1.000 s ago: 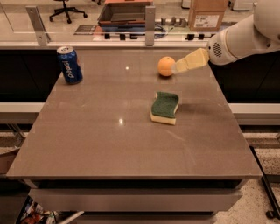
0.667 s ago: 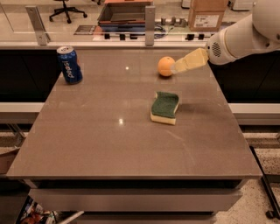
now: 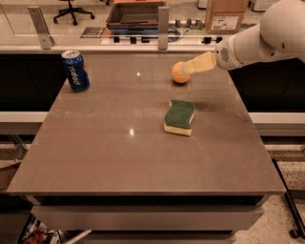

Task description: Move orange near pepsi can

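Observation:
The orange sits on the brown table at the back, right of centre. The blue pepsi can stands upright at the back left of the table, far from the orange. My gripper reaches in from the right on a white arm. Its tan tip is at the orange's upper right side, overlapping it in the camera view. I cannot tell whether it touches the fruit.
A green-and-yellow sponge lies on the table in front of the orange. Behind the table runs a counter with metal posts and a cardboard box. The table's edges drop off to the left and right.
My gripper has moved slightly left, from just right of the orange to overlapping its upper right side. The orange, can and sponge have not moved.

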`<state>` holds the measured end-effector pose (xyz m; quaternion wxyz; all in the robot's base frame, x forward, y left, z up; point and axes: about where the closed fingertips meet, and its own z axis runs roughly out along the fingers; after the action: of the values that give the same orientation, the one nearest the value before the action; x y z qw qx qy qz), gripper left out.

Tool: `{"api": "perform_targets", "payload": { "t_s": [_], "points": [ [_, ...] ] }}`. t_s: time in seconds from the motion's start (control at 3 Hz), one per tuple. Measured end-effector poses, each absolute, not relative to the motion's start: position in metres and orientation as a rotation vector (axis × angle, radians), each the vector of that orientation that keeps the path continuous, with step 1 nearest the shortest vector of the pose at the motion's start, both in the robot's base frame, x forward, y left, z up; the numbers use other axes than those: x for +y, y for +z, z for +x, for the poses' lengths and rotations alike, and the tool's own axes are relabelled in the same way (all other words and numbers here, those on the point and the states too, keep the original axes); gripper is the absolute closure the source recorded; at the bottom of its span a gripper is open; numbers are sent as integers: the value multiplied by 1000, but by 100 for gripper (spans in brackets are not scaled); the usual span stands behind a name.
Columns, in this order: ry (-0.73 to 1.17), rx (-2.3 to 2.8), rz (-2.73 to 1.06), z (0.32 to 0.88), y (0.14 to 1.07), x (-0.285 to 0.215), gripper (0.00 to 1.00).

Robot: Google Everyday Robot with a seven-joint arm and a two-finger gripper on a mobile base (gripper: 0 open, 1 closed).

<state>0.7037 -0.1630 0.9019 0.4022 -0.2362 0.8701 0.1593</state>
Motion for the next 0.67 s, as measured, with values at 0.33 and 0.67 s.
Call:
{"api": "perform_targets", "payload": {
  "t_s": [0.33,0.67],
  "points": [
    [436,2178,-568,726,889,-150,0],
    [474,2162,-561,747,872,-136,0]
  ]
}}
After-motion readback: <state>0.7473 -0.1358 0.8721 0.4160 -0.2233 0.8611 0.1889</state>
